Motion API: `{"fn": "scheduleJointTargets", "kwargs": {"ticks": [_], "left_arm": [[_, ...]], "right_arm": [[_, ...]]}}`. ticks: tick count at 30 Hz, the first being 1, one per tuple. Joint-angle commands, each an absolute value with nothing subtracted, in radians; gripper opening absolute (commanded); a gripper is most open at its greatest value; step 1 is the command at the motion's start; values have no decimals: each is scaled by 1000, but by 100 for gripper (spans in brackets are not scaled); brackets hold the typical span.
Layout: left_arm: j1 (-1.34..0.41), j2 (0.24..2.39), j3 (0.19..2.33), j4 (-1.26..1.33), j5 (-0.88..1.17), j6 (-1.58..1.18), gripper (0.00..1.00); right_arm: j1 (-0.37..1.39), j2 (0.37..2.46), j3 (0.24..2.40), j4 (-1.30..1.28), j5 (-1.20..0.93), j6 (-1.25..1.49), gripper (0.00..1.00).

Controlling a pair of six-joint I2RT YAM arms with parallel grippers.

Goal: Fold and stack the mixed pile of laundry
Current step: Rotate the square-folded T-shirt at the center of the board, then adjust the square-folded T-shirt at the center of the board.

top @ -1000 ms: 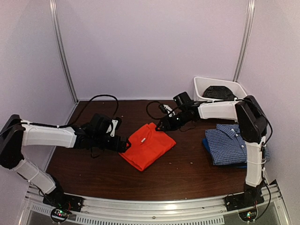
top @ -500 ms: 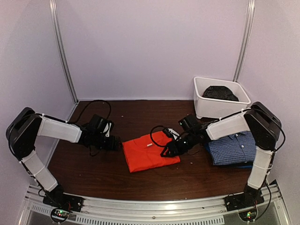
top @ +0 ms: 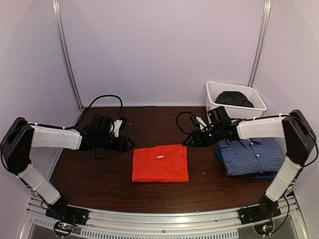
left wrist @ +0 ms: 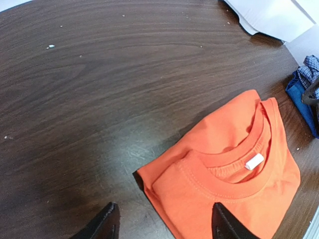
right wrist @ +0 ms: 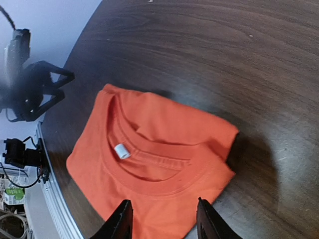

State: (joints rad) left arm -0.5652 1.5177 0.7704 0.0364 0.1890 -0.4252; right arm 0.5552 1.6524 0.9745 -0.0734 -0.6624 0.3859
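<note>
The bright orange T-shirt [top: 160, 163] lies folded in a neat square at the table's middle, collar and white tag facing the far side. My left gripper [top: 128, 144] hovers just off its far-left corner, open, with nothing in it; in the left wrist view the T-shirt [left wrist: 224, 169] spreads under the open gripper [left wrist: 164, 229]. My right gripper [top: 188, 141] hangs off the far-right corner, also open and empty, above the T-shirt [right wrist: 154, 164] in the right wrist view, where the gripper [right wrist: 164, 221] shows. A folded blue-and-white check shirt [top: 250, 155] rests on a blue piece [top: 259, 174] at the right.
A white tub [top: 215, 110] stands at the back right with a black garment [top: 234, 98] inside. Black cables trail over the table behind both wrists. Metal frame posts rise at the back corners. The tub's corner [left wrist: 274, 17] shows in the left wrist view.
The orange T-shirt has gone from a skewed fold to a flat, squared one at the centre. Both grippers have drawn off it, the left toward the far side, the right out to the right; the left jaws have narrowed somewhat.
</note>
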Motion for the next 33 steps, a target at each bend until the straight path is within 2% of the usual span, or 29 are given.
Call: {"fn": "scheduleJointTargets", "kwargs": {"ticks": [1,10,18,22,24,28,33], "left_arm": [[-566,1618,840,91,260,-400,58],[-580,1736,892,120,290,-389,46],[-588,1799,920,125,305,-381,34],[-587,1793,920,123,306,-374,15],[-588,1781,920,112,294,-371,0],[-588,1712,895,106,238,-367,0],[-588,1664,860,130,187,-357,0]], "right_arm": [[516,1743,1030,-155,-543,320,44],[514,1838,1083,-163,-569,281,42],[514,1877,1101,-164,-587,272,31],[514,1880,1113,-174,-588,270,17],[514,1871,1119,-176,-592,272,11],[514,1839,1127,-180,-591,276,1],[514,1819,1140,-180,-573,265,0]]}}
